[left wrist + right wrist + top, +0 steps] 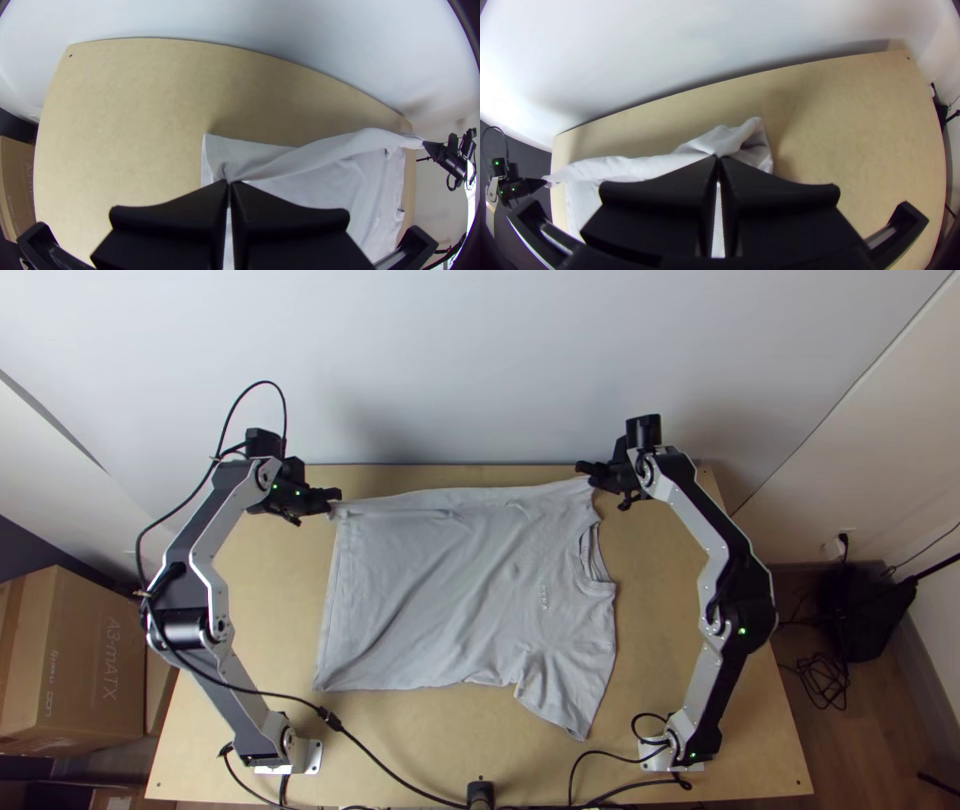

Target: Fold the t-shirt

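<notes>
The grey t-shirt (pixel 450 590) lies on the table with its hem toward the left arm and its collar toward the right; one sleeve points at the near edge. My left gripper (pixel 332 500) is shut on the shirt's far corner at the hem. At the shoulder or sleeve end of the far side, my right gripper (pixel 587 473) is shut on the cloth. The far side between them looks raised. In the left wrist view, the left gripper (pixel 228 184) pinches the shirt (pixel 320 155). The right wrist view has the right gripper (pixel 718 159) pinching bunched shirt fabric (pixel 730 140).
The wooden table (pixel 700 690) shows bare wood on both sides of the shirt. A white wall (pixel 480 360) rises behind its far edge. Black cables (pixel 385 768) run over the near part, and cardboard boxes (pixel 85 660) stand off the table at left.
</notes>
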Controlling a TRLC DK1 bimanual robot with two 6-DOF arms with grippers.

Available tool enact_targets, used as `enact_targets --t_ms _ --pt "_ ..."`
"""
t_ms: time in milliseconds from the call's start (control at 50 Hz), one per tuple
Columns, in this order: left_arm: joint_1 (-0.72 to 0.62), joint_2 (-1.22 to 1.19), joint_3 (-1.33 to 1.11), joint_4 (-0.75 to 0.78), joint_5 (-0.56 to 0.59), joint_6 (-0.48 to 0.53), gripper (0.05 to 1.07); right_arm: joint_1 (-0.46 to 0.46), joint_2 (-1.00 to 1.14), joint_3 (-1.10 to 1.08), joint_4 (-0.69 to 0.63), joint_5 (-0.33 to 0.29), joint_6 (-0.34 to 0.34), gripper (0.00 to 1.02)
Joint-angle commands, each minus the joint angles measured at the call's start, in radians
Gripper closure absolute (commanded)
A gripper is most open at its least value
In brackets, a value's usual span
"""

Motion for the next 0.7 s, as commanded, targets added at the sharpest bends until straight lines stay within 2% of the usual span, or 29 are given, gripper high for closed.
enact_targets --t_ms 0,340,680 --pt "0.010 -0.099 -0.103 0.034 0.019 0.026 1.05 0.001 -0.105 -0.116 0.039 0.004 -0.023 1.00" --pt "0.038 -0.205 -0.319 0.135 0.037 0.065 1.05 0.012 -0.260 -0.406 0.130 0.004 -0.033 1.00" --pt "0.042 -0.225 -0.474 0.221 0.036 0.072 1.05 0.027 -0.318 -0.633 0.245 0.004 -0.030 1.00"
